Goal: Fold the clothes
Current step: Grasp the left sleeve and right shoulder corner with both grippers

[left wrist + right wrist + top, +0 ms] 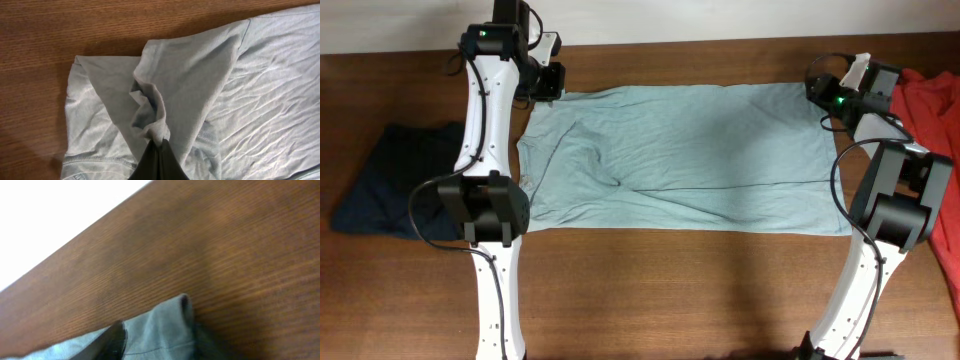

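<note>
The pale grey-blue T-shirt (690, 155) lies spread flat across the table, neck to the left. My left gripper (546, 82) is at its far left corner. In the left wrist view it (161, 145) is shut on a pinched fold of the sleeve fabric (190, 75). My right gripper (827, 93) is at the shirt's far right corner. In the right wrist view one dark finger (119, 335) lies against the hem corner (165, 327), which stands raised off the wood. The other finger is on the other side of the corner. A dark navy garment (385, 180) lies at the left, a red-orange one (932, 100) at the right.
The wooden table (660, 290) shows in front of the shirt. Its far edge (75, 245) runs just behind both grippers. The two arm bases stand at the near left and near right.
</note>
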